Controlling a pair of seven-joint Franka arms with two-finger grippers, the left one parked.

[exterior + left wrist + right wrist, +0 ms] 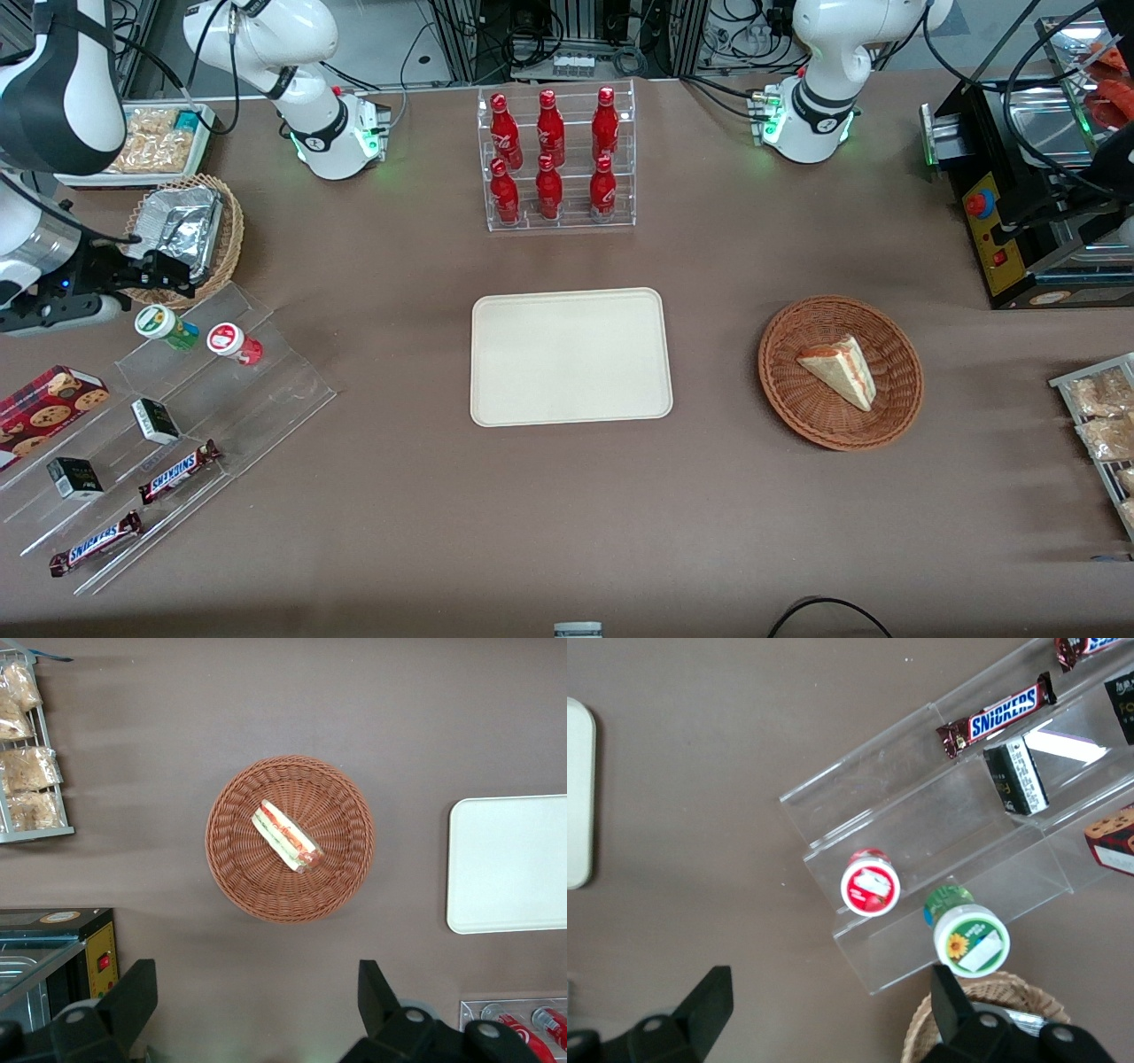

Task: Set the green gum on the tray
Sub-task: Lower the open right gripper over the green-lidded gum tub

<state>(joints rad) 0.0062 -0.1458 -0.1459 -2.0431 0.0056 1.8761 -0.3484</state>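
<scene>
The green gum (165,326) is a small green bottle with a white lid and stands on the top step of a clear acrylic riser, beside a similar red bottle (234,343). Both also show in the right wrist view, the green gum (967,933) and the red bottle (870,883). My gripper (158,270) hovers above the riser's top edge, a little farther from the front camera than the green gum, open and empty; in the right wrist view the gripper (833,1005) has one finger (952,1001) next to the gum's lid. The cream tray (570,356) lies bare at the table's middle.
The acrylic riser (168,434) holds Snickers bars (180,471), small dark boxes (155,420) and a cookie box (49,403). A wicker basket with a foil container (184,232) sits under the gripper. A rack of red soda bottles (554,159) and a basket with a sandwich (840,372) stand elsewhere.
</scene>
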